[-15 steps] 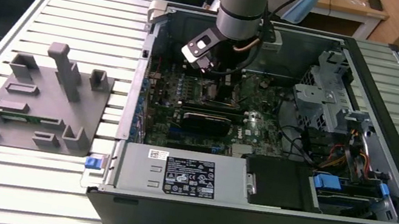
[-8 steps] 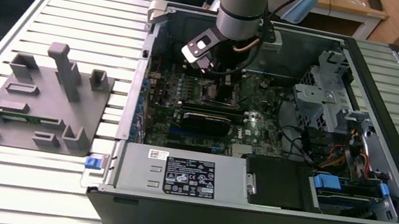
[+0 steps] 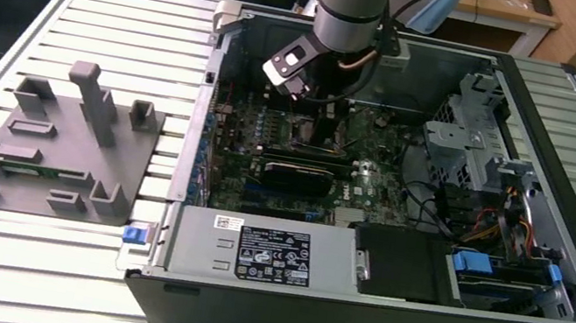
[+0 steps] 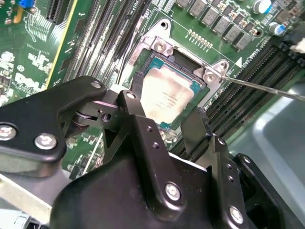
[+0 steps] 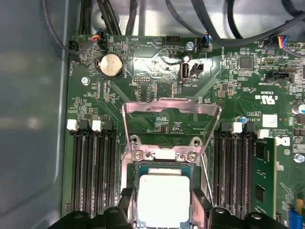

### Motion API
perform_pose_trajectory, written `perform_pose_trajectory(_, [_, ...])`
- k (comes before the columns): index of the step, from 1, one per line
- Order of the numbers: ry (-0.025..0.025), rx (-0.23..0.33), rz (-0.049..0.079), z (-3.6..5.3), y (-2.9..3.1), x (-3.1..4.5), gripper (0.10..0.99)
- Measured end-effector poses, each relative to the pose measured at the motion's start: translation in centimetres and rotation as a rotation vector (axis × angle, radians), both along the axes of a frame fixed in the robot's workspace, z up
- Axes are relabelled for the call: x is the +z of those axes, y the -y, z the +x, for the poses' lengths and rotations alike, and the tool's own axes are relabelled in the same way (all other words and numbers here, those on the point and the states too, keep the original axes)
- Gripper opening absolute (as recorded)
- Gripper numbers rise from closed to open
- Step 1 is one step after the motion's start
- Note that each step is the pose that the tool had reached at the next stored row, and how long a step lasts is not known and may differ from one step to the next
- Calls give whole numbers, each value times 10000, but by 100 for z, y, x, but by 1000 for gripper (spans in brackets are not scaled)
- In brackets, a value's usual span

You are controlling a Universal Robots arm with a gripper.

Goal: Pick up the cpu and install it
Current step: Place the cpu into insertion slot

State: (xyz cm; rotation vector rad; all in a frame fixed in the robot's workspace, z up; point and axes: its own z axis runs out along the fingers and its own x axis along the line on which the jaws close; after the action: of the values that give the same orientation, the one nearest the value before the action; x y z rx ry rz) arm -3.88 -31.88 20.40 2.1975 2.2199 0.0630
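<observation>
Beginning at the exterior view's left: ignore the grey fixture (image 3: 60, 144) near the slatted table's (image 3: 124, 17) left edge, well apart from the work. Mind the computer case's (image 3: 205, 111) left wall, then find the gripper (image 3: 321, 132) hanging inside, over the motherboard's (image 3: 226, 177) far half. In both wrist views, see the cpu (image 4: 167, 95) (image 5: 162, 200) lying flat within the socket (image 4: 212, 76), silvery top up, straddled by the gripper. Take the chip as released, not clasped: the gripper is open. Judging seating as the step in hand, keep the chip level and square to the socket's corners, add no downward force, and travel only straight up or down. Watch the raised load plate (image 5: 171, 106) at the socket's right edge and the thin lever wire (image 4: 267, 89) running off from its frame, both close by. Count the memory slots (image 5: 88, 162) flanking the socket as low and little hazard. Further right, keep the wrist off the drive cage (image 3: 463, 144) near the case's right wall, and look upward for the only generous room.
</observation>
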Motion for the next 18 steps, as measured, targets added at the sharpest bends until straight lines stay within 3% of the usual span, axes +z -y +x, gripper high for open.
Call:
perform_pose_trajectory(4, [-3,1,-1,0,0,61,522])
perform_pose_trajectory(7, [-7,0,-1,0,0,96,345])
perform_pose_trajectory(10, [-9,0,0,0,0,124,286])
perform_pose_trajectory(13, [-10,0,-1,0,0,151,110])
perform_pose_trajectory(18, [-9,0,-1,0,0,187,106])
